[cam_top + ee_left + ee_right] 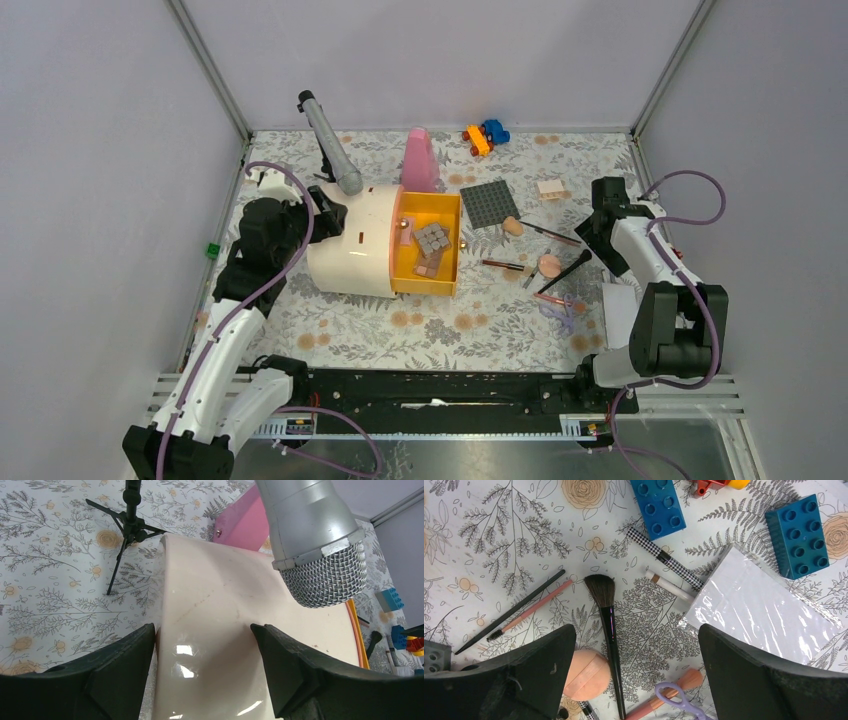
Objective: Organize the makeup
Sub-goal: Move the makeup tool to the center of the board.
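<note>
The makeup lies scattered on the floral cloth at the right. It includes a round peach puff (586, 675) (549, 265), a big black brush (606, 630), thin pink and black brushes (531, 607), a checkered pencil (664, 557), a small pale tube (669, 585) and a peach egg-shaped sponge (513, 226). My right gripper (636, 630) (600, 235) hovers open over the puff and the black brush, holding nothing. My left gripper (202, 627) (325, 212) sits at the back of the cream organizer (225, 615) (350, 250). Its jaws stand apart over the glossy shell. The orange drawer (455, 240) stands open with a palette (432, 238) inside.
A grey microphone (330, 145) (315, 540) on a small tripod leans over the organizer. A tall pink cone-shaped bottle (419, 160), a dark studded plate (490, 205) and toy bricks (485, 135) stand behind. Blue bricks (802, 535), a white plastic packet (759, 610) and a purple looped tool (681, 702) lie by the right gripper.
</note>
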Action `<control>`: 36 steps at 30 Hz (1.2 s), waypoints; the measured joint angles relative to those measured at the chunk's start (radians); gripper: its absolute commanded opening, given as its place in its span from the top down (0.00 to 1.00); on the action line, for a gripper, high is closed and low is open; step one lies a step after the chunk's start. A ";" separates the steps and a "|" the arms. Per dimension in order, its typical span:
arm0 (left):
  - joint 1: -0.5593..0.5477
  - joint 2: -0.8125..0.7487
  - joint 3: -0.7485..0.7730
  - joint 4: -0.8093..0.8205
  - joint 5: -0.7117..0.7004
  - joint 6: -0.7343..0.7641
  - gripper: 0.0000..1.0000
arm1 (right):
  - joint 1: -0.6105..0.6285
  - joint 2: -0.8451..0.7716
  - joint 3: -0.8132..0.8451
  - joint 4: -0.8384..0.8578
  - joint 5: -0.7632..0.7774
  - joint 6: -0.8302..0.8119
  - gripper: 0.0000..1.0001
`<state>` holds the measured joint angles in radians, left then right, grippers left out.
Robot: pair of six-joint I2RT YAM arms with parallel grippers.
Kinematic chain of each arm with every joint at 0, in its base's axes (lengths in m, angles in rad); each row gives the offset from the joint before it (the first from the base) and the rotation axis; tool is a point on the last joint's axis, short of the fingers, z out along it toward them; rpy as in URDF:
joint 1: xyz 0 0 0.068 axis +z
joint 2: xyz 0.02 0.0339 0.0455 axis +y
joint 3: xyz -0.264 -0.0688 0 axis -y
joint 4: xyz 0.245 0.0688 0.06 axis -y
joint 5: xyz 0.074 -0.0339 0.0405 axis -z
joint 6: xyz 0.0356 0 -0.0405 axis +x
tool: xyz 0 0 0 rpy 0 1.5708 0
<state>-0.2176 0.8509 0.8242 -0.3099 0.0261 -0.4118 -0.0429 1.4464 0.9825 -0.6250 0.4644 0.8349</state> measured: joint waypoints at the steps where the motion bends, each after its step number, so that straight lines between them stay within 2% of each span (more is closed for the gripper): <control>1: 0.000 0.000 0.000 0.000 0.000 0.000 0.22 | 0.000 0.000 0.000 -0.001 0.006 0.002 0.00; 11: -0.007 -0.047 -0.027 0.005 0.001 0.000 0.20 | 0.000 0.030 0.002 -0.018 0.080 0.023 0.00; 23: -0.010 -0.050 -0.030 0.003 0.000 0.000 0.21 | -0.013 0.327 0.130 -0.127 0.144 0.033 0.00; 33: -0.011 -0.050 -0.031 0.003 0.000 0.000 0.22 | -0.027 0.336 0.102 -0.102 0.129 0.023 0.01; 36: -0.011 -0.050 -0.031 0.003 0.000 0.000 0.23 | -0.034 0.335 0.097 -0.085 0.129 0.014 0.04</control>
<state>-0.2287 0.8005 0.7937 -0.3065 0.0261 -0.4114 -0.0772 1.7809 1.0790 -0.7097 0.5934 0.8494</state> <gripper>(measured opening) 0.786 0.991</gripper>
